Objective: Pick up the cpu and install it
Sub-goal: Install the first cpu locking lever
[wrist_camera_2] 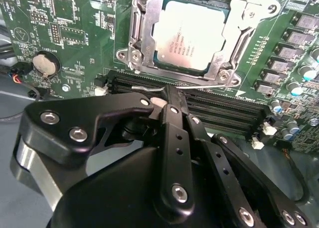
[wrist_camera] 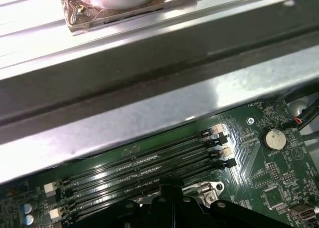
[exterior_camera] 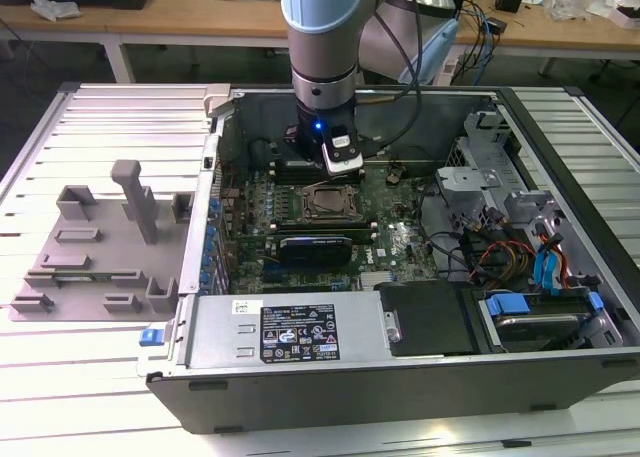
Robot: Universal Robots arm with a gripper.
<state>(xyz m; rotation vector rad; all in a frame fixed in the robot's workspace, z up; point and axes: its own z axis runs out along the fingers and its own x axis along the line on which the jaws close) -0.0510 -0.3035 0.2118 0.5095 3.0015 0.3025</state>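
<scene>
The cpu (wrist_camera_2: pixel 192 34) lies flat in the metal-framed socket (wrist_camera_2: pixel 227 63) on the green motherboard, its pale silver top facing up. In the exterior view the cpu (exterior_camera: pixel 327 201) sits at the middle of the open computer case (exterior_camera: pixel 400 377). My gripper (wrist_camera_2: pixel 167 94) hangs just beside the socket, over the dark memory slots (wrist_camera_2: pixel 219 113). Its black fingers (wrist_camera_2: pixel 170 133) are drawn together with the tips at the thin wire lever (wrist_camera_2: pixel 204 86) along the socket's edge. There is nothing between them that I can see.
A grey plastic fixture (exterior_camera: pixel 100 247) with upright blocks stands on the slatted table at the exterior view's left. Drive bays and cables (exterior_camera: pixel 530 267) fill the case's right side. A coin battery (wrist_camera: pixel 273 137) and the case wall (wrist_camera: pixel 149 108) lie near the memory slots (wrist_camera: pixel 149 163).
</scene>
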